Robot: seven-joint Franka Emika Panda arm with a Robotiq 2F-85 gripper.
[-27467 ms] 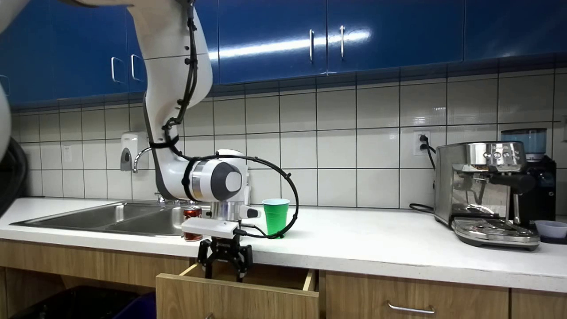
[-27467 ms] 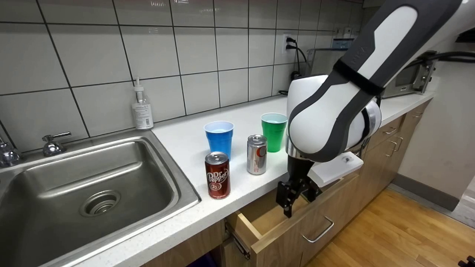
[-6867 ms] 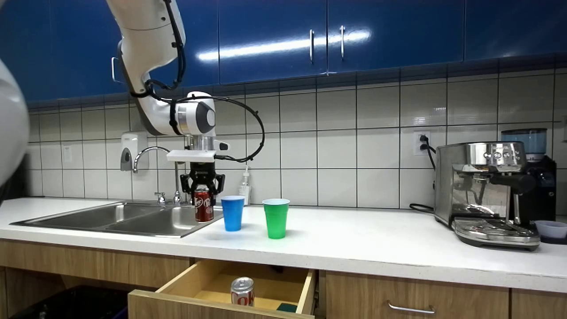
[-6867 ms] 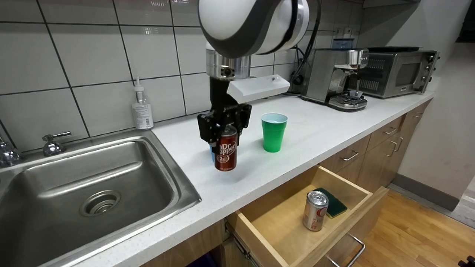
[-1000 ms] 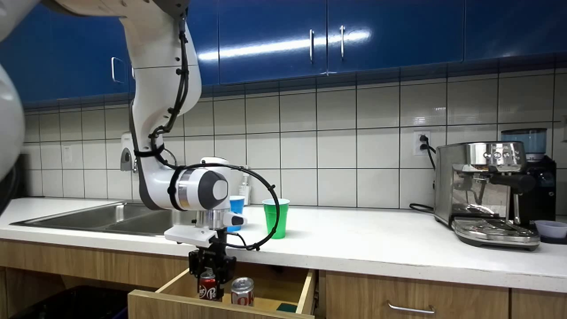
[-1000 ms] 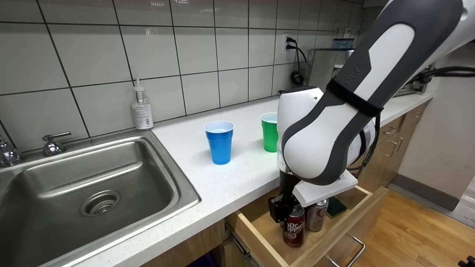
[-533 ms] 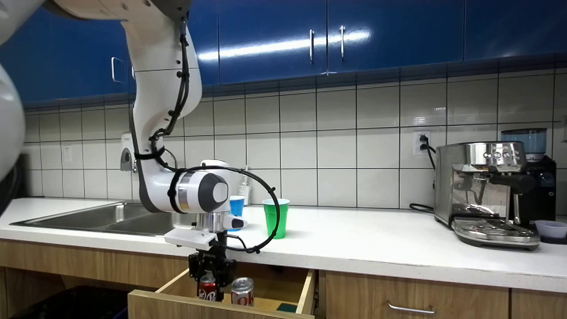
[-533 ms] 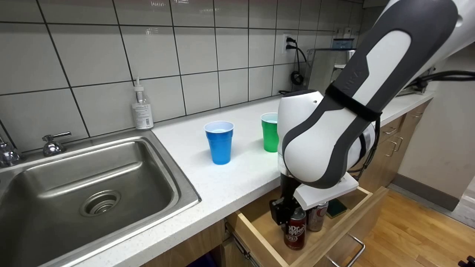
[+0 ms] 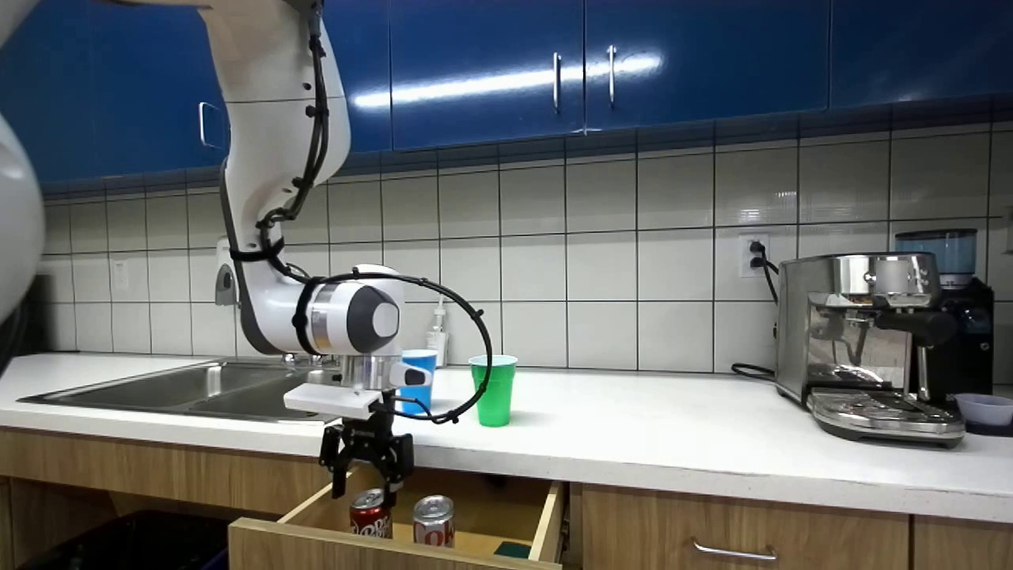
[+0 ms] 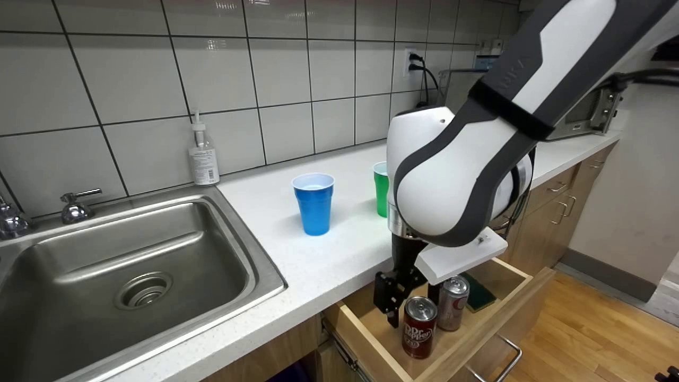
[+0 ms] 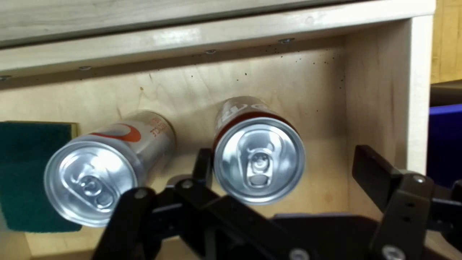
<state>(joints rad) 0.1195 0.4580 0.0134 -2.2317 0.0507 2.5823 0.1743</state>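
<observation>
2 cans (image 9: 369, 518) partly hidden behind drawer front (image 9: 316, 552) in an exterior view

In an exterior view, the red can (image 10: 419, 328) reads "Dr Pepper" in white; the round emblem (image 10: 414, 344) beneath it is too blurred to make out. In the wrist view, the silver can (image 11: 115, 159) carries 2 short lines of red print, inverted, seemingly with "RECYCLE". Faint letters like "NKA" stand on the robot arm (image 10: 490, 148). Print on the pump bottle (image 10: 203, 156) is too small to read.

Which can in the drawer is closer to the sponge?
The silver can, standing beside the sponge; the red can is farther off, near the open claw.
</observation>
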